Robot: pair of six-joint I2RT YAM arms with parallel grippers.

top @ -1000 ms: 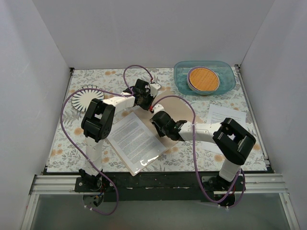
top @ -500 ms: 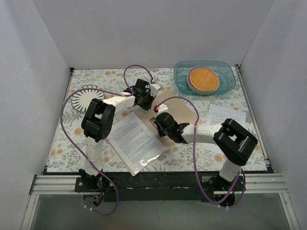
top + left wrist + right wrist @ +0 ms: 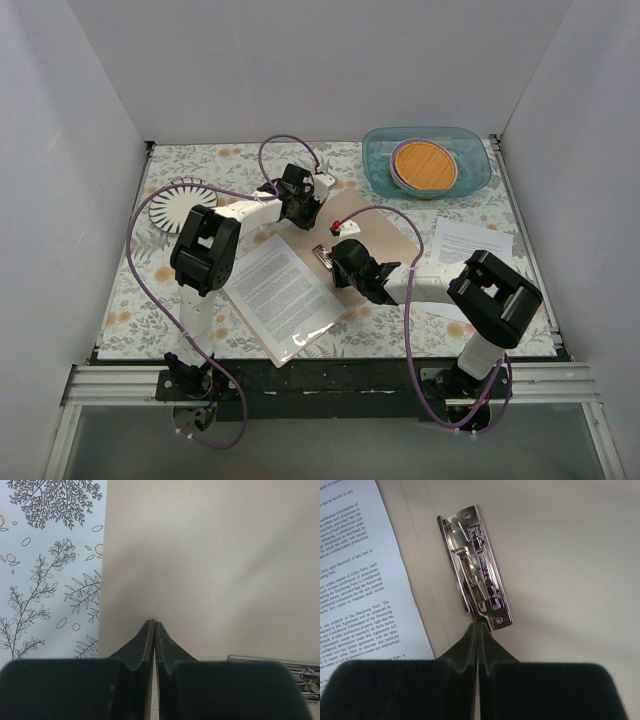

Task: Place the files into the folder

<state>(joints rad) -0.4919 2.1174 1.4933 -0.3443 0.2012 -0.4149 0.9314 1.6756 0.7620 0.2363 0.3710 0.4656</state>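
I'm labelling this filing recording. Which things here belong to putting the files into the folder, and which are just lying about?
Job in hand: folder; its metal clip; printed sheet lying on the open folder; second printed sheet off to the right.
Lying about: teal tray; orange disc in it; striped plate.
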